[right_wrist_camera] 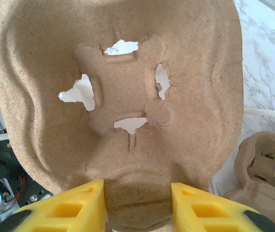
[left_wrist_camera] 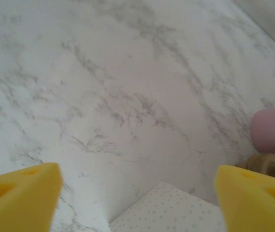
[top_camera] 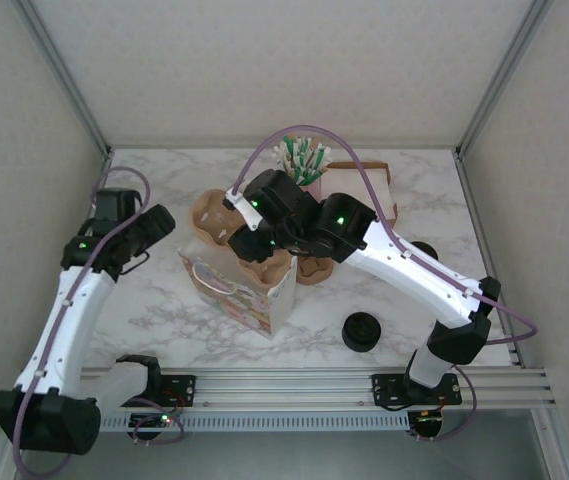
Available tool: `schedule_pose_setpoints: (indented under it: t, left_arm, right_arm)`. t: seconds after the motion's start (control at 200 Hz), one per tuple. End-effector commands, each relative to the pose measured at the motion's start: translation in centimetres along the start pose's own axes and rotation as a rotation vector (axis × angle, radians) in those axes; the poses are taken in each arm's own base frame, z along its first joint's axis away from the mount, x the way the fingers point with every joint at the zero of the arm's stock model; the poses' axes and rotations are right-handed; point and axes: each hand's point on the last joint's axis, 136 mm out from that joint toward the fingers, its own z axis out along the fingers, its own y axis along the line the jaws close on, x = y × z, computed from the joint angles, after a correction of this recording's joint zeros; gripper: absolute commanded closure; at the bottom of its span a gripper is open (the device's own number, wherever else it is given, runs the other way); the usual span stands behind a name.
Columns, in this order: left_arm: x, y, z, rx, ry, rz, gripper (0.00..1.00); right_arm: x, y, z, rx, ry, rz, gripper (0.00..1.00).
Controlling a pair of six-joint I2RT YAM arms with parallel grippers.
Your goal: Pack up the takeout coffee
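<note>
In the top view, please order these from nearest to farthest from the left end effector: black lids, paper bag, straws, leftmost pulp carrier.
1. The leftmost pulp carrier, just right of the left end effector.
2. The paper bag, front centre.
3. The straws, back centre.
4. The black lids, front right.

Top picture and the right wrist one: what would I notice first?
The big brown cardboard cup carrier jumps out. The right tool pinches its edge, at the white paper bag in the middle of the marble table. Behind them, green-striped straws stand up at the back.
</note>
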Motion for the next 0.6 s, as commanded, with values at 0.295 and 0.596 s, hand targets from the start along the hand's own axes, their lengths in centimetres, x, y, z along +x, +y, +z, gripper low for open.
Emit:
schedule_pose_setpoints:
  t: [0.295, 0.596]
  left_arm:
    - [2.0, -7.1, -8.4, 0.448, 0.134, 0.374, 0.41]
    - [4.2, -6.7, -7.9, 0.462, 0.221, 0.418, 0.42]
  right_arm:
    - [0.0, 0.0, -0.3, 0.008, -0.012, -0.023, 0.64]
    - [-0.1, 0.0, 0.0, 0.009, -0.011, -0.025, 0.64]
